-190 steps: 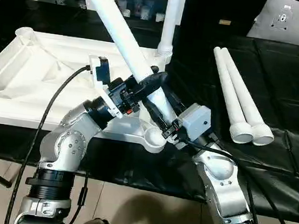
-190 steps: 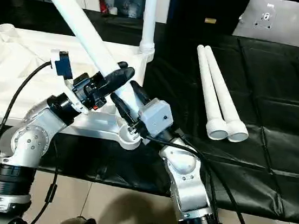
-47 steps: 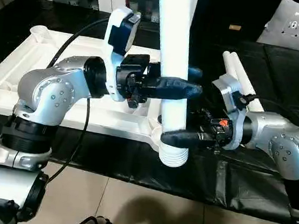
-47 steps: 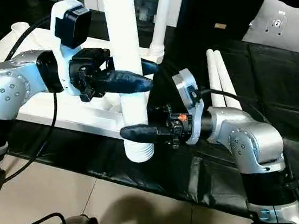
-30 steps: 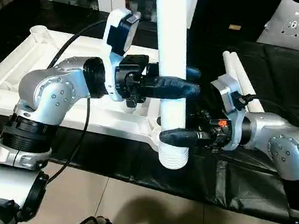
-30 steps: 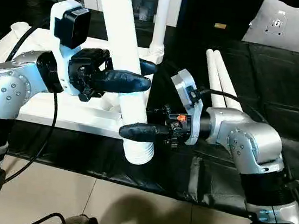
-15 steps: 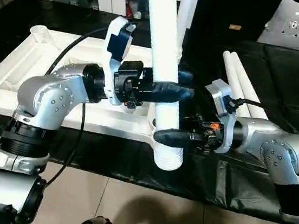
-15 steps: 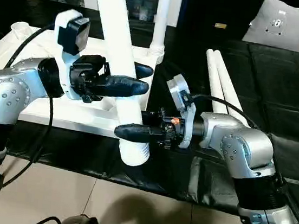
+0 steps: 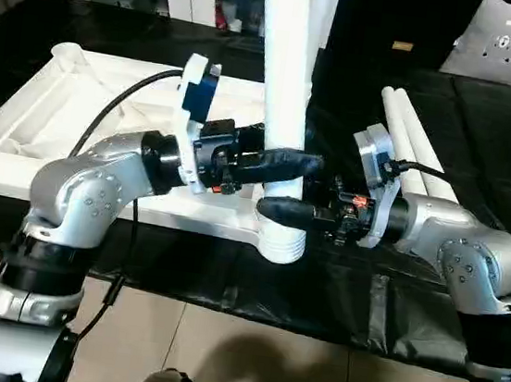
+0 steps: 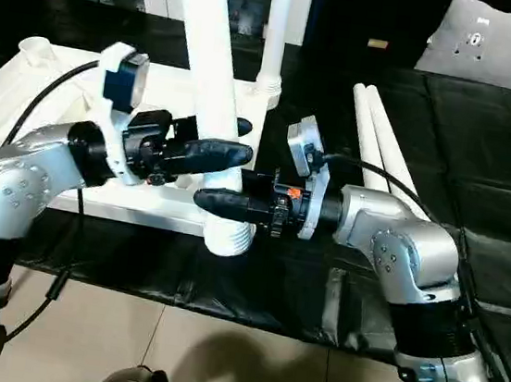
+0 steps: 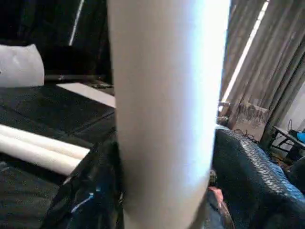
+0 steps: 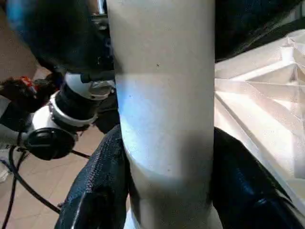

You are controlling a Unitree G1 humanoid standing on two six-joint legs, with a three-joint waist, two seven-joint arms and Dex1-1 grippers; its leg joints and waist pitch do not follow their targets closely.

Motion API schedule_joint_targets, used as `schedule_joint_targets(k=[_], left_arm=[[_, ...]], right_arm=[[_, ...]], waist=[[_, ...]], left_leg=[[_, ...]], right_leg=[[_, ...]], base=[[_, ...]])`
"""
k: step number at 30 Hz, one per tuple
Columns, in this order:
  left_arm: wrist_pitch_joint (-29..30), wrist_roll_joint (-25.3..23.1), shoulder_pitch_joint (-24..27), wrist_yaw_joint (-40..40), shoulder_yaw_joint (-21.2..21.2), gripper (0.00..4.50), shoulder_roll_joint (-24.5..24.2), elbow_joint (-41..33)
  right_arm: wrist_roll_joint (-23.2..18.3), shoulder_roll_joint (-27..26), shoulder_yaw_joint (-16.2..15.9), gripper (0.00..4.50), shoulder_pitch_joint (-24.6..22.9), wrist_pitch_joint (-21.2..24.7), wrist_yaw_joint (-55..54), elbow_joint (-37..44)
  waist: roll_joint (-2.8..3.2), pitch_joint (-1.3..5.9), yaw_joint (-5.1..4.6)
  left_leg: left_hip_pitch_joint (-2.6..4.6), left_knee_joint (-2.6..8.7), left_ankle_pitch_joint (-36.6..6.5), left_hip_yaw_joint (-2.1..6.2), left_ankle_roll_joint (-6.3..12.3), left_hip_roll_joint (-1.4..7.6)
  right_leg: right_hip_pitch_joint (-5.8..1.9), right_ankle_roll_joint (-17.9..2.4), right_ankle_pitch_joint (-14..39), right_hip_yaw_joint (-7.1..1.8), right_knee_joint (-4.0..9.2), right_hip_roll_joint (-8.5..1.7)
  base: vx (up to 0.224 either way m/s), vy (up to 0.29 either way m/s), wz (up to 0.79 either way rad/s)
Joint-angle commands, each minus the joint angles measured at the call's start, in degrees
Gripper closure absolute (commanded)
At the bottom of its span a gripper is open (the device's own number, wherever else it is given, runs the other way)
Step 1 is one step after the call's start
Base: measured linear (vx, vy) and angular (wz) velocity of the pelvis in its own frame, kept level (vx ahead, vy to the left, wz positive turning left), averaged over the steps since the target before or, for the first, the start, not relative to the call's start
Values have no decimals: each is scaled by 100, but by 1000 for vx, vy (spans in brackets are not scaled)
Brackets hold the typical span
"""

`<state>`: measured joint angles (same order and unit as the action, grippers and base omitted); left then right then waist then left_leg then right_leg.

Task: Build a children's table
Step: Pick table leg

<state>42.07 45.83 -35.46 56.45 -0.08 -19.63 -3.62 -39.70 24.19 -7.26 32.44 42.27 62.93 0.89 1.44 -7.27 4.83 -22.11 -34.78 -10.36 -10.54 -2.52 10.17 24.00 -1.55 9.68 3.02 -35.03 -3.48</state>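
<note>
A white tube leg [image 9: 285, 92] of the children's table was held nearly upright between the two grippers, its ribbed lower end [image 9: 281, 242] set at the near corner of the upturned table top [image 9: 77, 123]. Whether that end was seated in the corner socket could not be told, as the socket was hidden behind the leg and the fingers.

The left gripper [image 9: 282, 164] was reached in from the left and its jaws were closed around the leg, one black finger [image 9: 277, 164] lying across the front of the tube. Just below it, the right gripper [image 10: 226, 202] was brought in from the right, and its jaws were likewise clamped on the same leg, close above the ribbed end. In both wrist views the tube was seen pressed between two black fingers [image 11: 90, 195] [image 12: 95, 191].

The table top was laid underside up on the black-covered table [image 9: 486, 135], its ribs and a far corner socket [image 9: 65, 53] exposed. A second leg [image 10: 277, 26] was seen standing upright at the far right corner of the top. Two more legs [image 9: 409, 159] were laid side by side, touching, on the black cover to the right, well apart from the top.
</note>
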Motion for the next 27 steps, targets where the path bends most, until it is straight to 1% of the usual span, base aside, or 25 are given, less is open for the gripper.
schedule_joint_targets(k=[1,3,6,8,9,14,15,16,18,20,21,23,24,25,27], left_arm=[[45,118,61,-33,35,198,28,-175],[69,156,84,-74,67,223,58,-197],[115,206,95,-74,73,234,60,-221],[137,224,96,-69,82,251,63,-226],[152,242,92,-60,95,255,66,-220],[184,316,54,-37,131,259,61,-145],[190,325,45,-33,137,259,63,-127],[189,295,19,-27,130,259,62,-67],[182,260,6,-25,120,259,60,-33],[174,252,-13,2,126,259,71,7],[174,261,-14,12,132,259,75,8],[167,280,-26,57,160,259,76,33],[165,280,-30,64,164,259,73,44],[161,278,-44,79,174,259,66,72],[162,293,-80,91,213,259,69,135]], right_arm=[[111,-35,9,256,-51,-85,-91,14],[151,-61,-3,256,-54,-113,-126,8],[188,-80,-20,256,-50,-153,-152,-12],[195,-84,-20,256,-48,-167,-163,-25],[200,-87,-21,257,-47,-174,-164,-31],[253,-118,1,257,-42,-177,-141,-36],[258,-120,5,257,-41,-175,-139,-36],[270,-124,7,257,-41,-183,-157,-34],[280,-128,9,257,-42,-191,-176,-34],[360,-155,7,257,-35,-238,-293,-46],[391,-170,8,257,-36,-243,-356,-53],[405,-209,30,257,-49,-180,-474,-55],[395,-210,32,257,-53,-164,-471,-51],[377,-216,41,222,-57,-142,-474,-45],[340,-222,63,187,-59,-103,-473,-34]], waist=[[-35,480,-28],[-34,481,-30],[-36,472,-33],[-33,471,-33],[-27,479,-31],[-32,482,-35],[-28,480,-33],[-7,490,-29],[-19,486,-33],[-10,487,-33],[-26,490,-37],[-13,491,-36],[-17,494,-37],[-21,497,-37],[-13,496,-35]], left_leg=[[100,384,-694,92,213,241],[100,388,-700,97,196,243],[103,392,-733,98,199,239],[110,396,-756,98,191,240],[106,393,-709,99,195,241],[101,393,-672,98,215,238],[104,393,-686,98,215,240],[111,388,-685,100,209,242],[110,395,-708,100,200,244],[109,396,-724,100,186,242],[106,396,-722,99,179,241],[105,396,-694,101,179,240],[109,395,-696,100,179,239],[107,393,-692,98,181,238],[113,396,-693,98,185,239]], right_leg=[[-330,-1170,1491,-273,413,-411],[-328,-1156,1509,-271,412,-407],[-327,-1120,1570,-275,425,-409],[-323,-1091,1640,-276,432,-409],[-327,-1099,1571,-277,422,-409],[-329,-1146,1442,-276,409,-406],[-328,-1149,1467,-275,413,-409],[-328,-1156,1464,-277,411,-412],[-328,-1154,1456,-274,415,-405],[-326,-1147,1482,-273,415,-405],[-333,-1142,1480,-274,416,-408],[-328,-1149,1453,-274,412,-408],[-329,-1154,1425,-274,409,-405],[-334,-1158,1417,-275,409,-409],[-328,-1164,1402,-274,408,-404]], base=[[0,0,0],[0,0,0],[0,0,0],[0,0,0],[0,0,0],[0,0,0],[0,0,0],[0,0,0],[0,0,0],[0,0,0],[0,0,0],[0,0,0],[0,0,0],[0,0,0],[0,0,0]])
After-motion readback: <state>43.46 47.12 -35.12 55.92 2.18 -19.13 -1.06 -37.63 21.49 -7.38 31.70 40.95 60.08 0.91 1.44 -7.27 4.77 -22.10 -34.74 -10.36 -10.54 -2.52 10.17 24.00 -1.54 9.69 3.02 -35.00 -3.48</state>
